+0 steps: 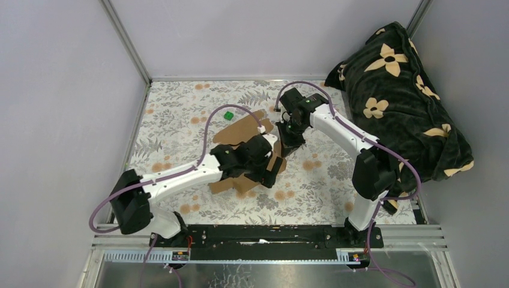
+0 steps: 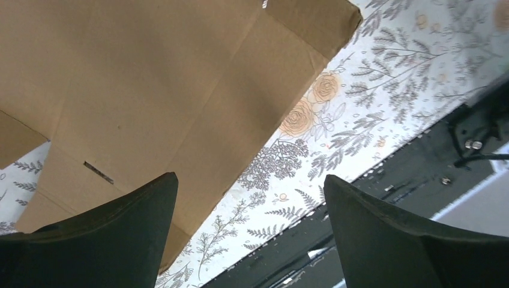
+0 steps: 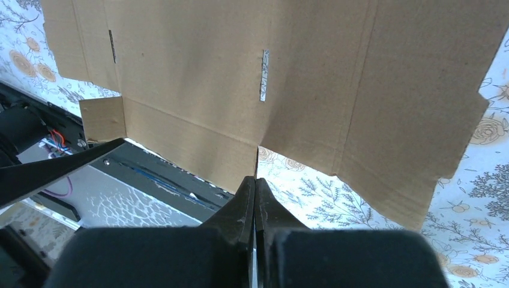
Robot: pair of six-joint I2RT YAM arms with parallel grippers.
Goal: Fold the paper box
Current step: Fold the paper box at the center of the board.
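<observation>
Roughly mid-frame in the top view, the flat brown cardboard sheet (image 1: 243,129) of the paper box lies unfolded on the floral-print worktop (image 1: 180,108). Its creases, flaps and small slits are visible, and its middle is hidden under the left arm. One flap shows toward the upper centre, another at lower centre below the left wrist.

The left pincer (image 2: 252,240) is spread wide open with nothing between its black fingers (image 2: 120,240). In the left wrist view the sheet (image 2: 150,90) fills the upper left of the frame and runs behind the left-hand finger; I cannot tell whether they touch.

The right pincer (image 3: 255,186) is closed, fingers pressed together. Its tips sit right at the sheet's (image 3: 240,72) lower edge, at a notch between two flaps. Whether any cardboard is pinched between them I cannot tell. In the top view this pincer (image 1: 288,144) is at the right edge of the sheet, just right of the left arm's wrist.

A tiny green cube (image 1: 228,114) sits on the worktop just above the sheet's upper-left flap, apart from both pincers. A black blanket with beige flowers (image 1: 396,90) is heaped at the upper right of the frame. A black mounting rail (image 1: 270,235) runs along the bottom.
</observation>
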